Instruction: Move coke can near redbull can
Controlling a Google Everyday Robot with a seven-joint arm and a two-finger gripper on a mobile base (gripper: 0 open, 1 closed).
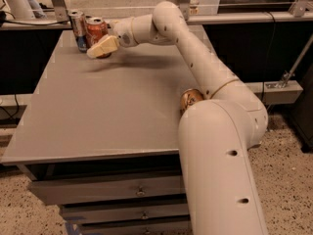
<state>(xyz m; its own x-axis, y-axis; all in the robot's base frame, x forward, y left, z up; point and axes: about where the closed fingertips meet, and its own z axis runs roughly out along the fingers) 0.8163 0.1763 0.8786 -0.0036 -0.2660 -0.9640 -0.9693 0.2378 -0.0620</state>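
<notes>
coke can (pixel 96 29) right behind gripper (pixel 99 49), nxt to redbull can (pixel 78 28).

**Q:** State the arm configuration.
**A:** The arm (pixel 200 67) starts as a thick lower link in the near right foreground and bends at a large joint. From there a long link runs away and to the left, up to a second bend.

**Q:** Wrist and gripper position?
**A:** From the upper bend, the wrist (pixel 131 32) points left and slightly downward. The gripper (pixel 101 48) sits at its end, extended far out, low over the far left part of the surface (pixel 107 111) and angled down-left.
</notes>
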